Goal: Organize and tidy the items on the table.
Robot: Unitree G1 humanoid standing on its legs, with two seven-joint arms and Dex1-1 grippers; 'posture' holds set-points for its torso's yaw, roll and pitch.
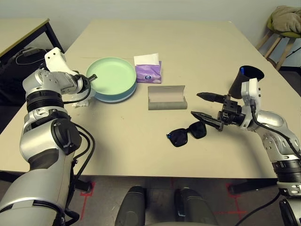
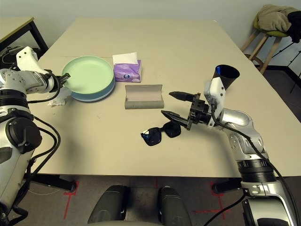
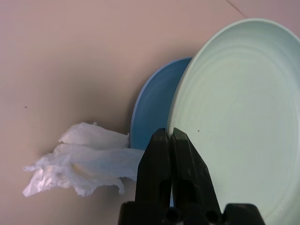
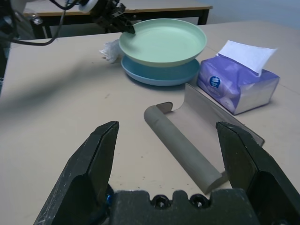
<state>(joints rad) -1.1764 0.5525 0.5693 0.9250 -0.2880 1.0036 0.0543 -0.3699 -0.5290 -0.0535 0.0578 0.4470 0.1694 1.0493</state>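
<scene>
The light green plate (image 1: 113, 75) is held tilted just above the light blue plate (image 1: 117, 96) at the left of the table (image 1: 197, 42). My left gripper (image 1: 92, 76) is shut, its tips at the green plate's left rim (image 3: 187, 117), with the rim pinched between them. A crumpled white tissue (image 3: 79, 161) lies beside the plates, under that arm. My right gripper (image 1: 202, 104) stands open just above and right of the black sunglasses (image 1: 187, 134). The grey glasses case (image 4: 187, 136) lies open ahead of it. The purple tissue box (image 1: 148, 71) is behind the case. A black cup (image 1: 247, 77) stands behind my right wrist.
A black-legged side table (image 1: 23, 33) stands at the back left with dark things beside it. A wooden stool with a bundled cloth (image 1: 284, 21) is at the back right. Bare tabletop lies between the plates and the sunglasses.
</scene>
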